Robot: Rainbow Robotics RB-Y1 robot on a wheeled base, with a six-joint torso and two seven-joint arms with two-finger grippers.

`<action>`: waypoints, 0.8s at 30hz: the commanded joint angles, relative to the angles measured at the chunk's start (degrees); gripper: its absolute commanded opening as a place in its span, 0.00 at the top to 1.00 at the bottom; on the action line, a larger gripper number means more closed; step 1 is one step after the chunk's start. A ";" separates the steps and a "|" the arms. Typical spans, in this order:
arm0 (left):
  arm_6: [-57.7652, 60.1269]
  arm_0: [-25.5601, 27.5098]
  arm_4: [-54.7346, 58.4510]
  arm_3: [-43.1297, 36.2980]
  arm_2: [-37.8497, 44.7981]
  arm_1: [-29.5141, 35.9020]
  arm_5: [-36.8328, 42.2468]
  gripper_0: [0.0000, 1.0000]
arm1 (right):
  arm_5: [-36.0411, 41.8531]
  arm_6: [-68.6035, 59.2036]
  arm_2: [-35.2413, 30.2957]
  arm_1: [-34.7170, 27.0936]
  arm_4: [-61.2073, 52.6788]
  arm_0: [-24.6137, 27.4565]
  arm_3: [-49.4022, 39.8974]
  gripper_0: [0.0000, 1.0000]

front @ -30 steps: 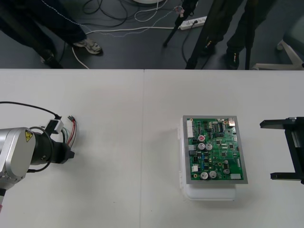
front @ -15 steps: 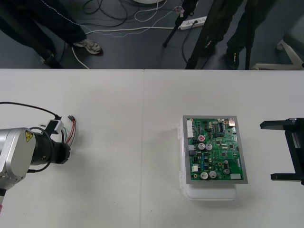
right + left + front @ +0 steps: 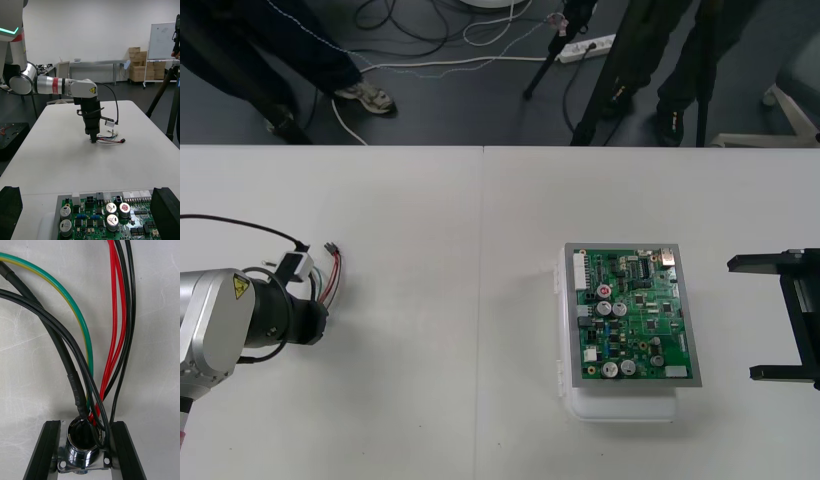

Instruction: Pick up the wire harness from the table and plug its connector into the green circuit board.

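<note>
Barely anything has shifted: compared with a second ago the left gripper's dark fingers have closed, and everything else sits as before.

Closest up, the left gripper [image 3: 85, 425] has its flat matte black fingers [image 3: 43, 450] clamped on the wire harness [image 3: 330, 272]. They pinch the shiny round metal socket [image 3: 83, 453] by its flange, which has small screw holes at the corners. Glossy thin wires fan out of it over the pale, faintly scuffed table [image 3: 430, 350]: red [image 3: 117, 315], green [image 3: 67, 296] and black [image 3: 56, 352]. At their far end is the small black plug [image 3: 330, 247].

Well apart, over toward the right, the green circuit board [image 3: 630, 315] is studded with silvery cylindrical capacitors and sits on its white base [image 3: 620, 405]. Past it, at the table's right edge, the right gripper [image 3: 742, 317] has its blocky black fingers spread wide, holding nothing.
</note>
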 commanded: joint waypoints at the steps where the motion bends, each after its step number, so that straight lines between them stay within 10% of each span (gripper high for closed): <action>1: -0.92 -1.86 -0.47 -0.33 -0.30 -0.73 1.38 1.00 | -0.50 3.10 -1.94 -2.17 0.05 0.93 -1.61 0.00; 24: -8.83 -1.50 7.00 -0.41 2.43 0.33 1.29 1.00 | -0.50 3.62 -1.94 -2.17 -1.53 0.93 -1.61 0.00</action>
